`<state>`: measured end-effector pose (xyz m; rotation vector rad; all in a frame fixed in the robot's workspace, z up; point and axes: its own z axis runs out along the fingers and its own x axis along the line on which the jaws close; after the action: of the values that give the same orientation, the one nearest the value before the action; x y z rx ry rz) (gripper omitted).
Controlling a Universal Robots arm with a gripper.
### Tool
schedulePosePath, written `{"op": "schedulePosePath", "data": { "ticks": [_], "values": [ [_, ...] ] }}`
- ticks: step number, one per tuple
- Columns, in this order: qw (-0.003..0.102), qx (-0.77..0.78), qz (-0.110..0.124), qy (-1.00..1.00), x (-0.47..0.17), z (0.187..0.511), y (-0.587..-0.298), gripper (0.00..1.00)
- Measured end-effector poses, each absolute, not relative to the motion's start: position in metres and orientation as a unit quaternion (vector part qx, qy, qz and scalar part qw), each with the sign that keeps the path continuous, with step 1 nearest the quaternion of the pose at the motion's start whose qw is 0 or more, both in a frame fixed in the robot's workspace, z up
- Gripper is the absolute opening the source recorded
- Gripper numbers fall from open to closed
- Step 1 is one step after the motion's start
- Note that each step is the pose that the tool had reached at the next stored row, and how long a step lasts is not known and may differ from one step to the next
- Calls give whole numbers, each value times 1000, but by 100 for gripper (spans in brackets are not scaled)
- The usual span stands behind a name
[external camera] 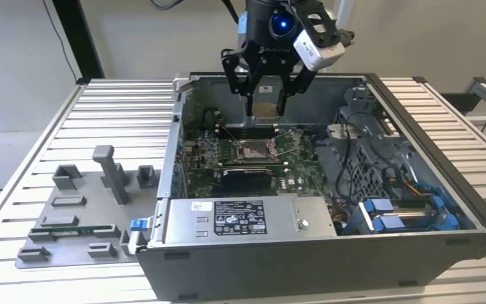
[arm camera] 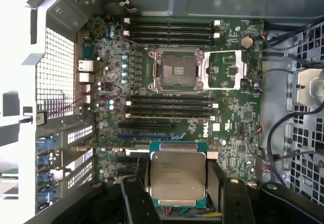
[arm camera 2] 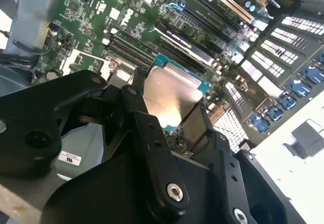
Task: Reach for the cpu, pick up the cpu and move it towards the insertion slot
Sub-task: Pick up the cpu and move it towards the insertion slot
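Ribbed surface (external camera: 124, 101) carries the open PC case (external camera: 445, 190). My hand (arm camera: 177, 204) is clamped on the cpu (arm camera: 178, 176) by its edges; insertion slot (arm camera: 176, 71) ahead. Thin, stiff, prob fragile.

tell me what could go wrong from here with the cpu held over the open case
1. The gripper holds the cpu only by its edges above the motherboard; a slip would likely drop it onto exposed components.
2. The insertion slot sits apart from the cpu, with its metal frame flipped open beside it; a misaligned or tilted approach could damage the pin field.
3. The cables beside the board could snag the arm.
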<state>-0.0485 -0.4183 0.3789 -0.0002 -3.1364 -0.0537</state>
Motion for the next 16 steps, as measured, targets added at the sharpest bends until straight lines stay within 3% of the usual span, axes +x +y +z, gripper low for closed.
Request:
{"op": "schedulePosePath", "data": {
  "ticks": [16],
  "values": [
    [2,0,-17,-1000,-49,374,-385,0]
  ]
}}
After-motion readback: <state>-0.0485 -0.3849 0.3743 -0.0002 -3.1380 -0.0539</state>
